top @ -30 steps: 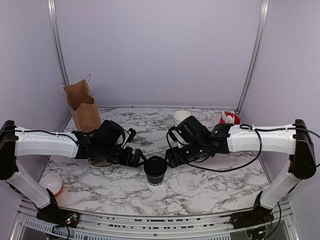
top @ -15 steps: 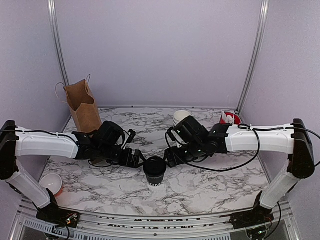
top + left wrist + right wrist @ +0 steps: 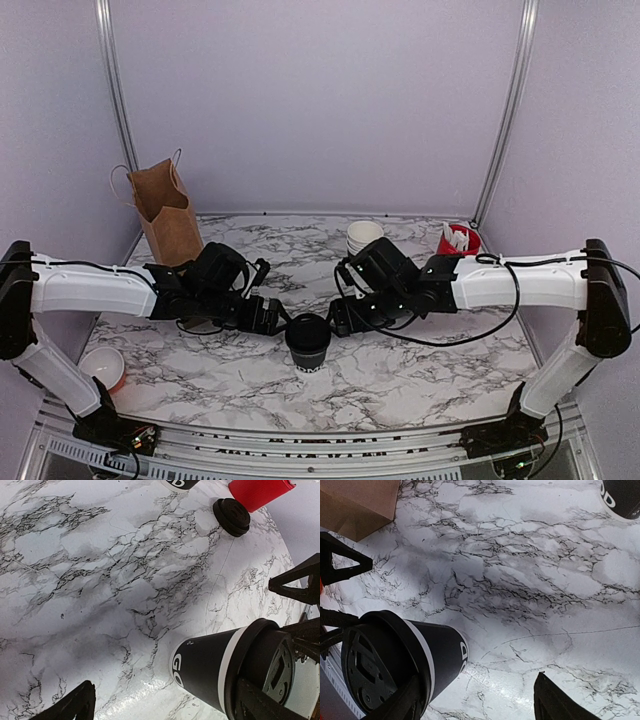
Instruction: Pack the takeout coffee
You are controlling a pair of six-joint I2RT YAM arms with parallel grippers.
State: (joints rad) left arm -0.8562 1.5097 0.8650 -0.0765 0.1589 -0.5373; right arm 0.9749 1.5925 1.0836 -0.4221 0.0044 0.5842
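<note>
2 agape tools, left tool [image 3: 281,322] and right tool [image 3: 337,319], beside the takeout coffee [image 3: 308,342], lid [image 3: 261,664] partly hidden.

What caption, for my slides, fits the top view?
Left gripper and right gripper flank the lidded black cup on marble table.

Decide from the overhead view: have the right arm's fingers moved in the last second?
Yes. The right arm's fingers have shifted slightly left with their arm, uncovering more of the white cup stack and red cup behind.
</note>
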